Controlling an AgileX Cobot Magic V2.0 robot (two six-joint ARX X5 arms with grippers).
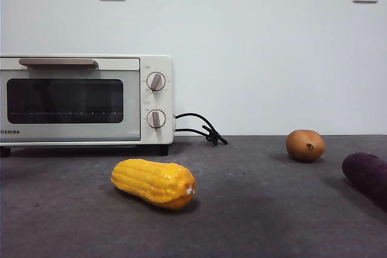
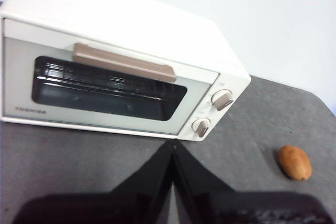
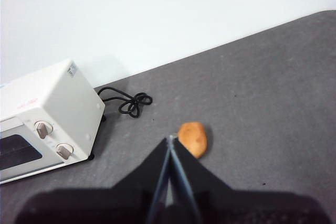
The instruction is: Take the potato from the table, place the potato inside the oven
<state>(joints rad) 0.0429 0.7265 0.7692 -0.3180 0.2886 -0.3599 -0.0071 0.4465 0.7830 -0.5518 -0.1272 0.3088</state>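
On the dark grey table the potato lies on its side towards the right of the front view, untouched, its dark dimple facing forward. It sits well apart from the oven, which stands at the back left against the white wall with its glass door closed, the beige handle across the top of the door and two round knobs stacked one above the other at its right side. A black cord trails from the oven's right side and lies in a loose tangle on the table between the oven and the potato. A yellow corn cob rests nearer the front, just ahead of the oven's right corner, and the end of a dark purple sweet potato pokes in at the right edge, near the potato but not touching it.

Neither arm shows in the front view. From its wrist camera, the left claw hangs above the table in front of the oven door, its two black jaws pressed together to a point and gripping nothing; the potato shows off to one side of it, well clear. The right claw hovers over the table too, jaws likewise drawn together and empty, with its tip appearing just beside the potato; the tip sits much higher than the potato.
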